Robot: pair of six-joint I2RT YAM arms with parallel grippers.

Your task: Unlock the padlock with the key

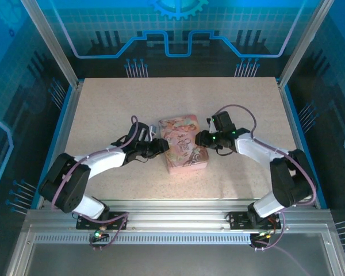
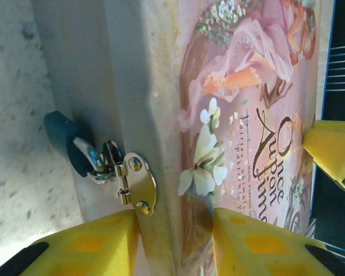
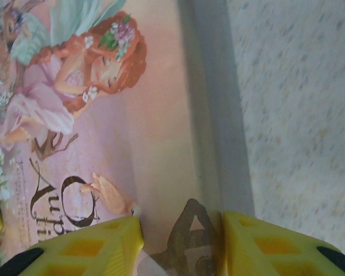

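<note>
Just beyond the left claw [image 2: 175, 230] pinching the tin [image 2: 247, 86], the padlock [image 2: 106, 164] hangs off the hasp [image 2: 141, 187].

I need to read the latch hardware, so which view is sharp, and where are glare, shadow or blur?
Left wrist: brass hasp sharp, slight glare; table overexposed lower left. Right wrist: soft focus, tin artwork blurred, shadow along its edge. Top external: evenly lit, blue-tinted, hasp too small.
</note>
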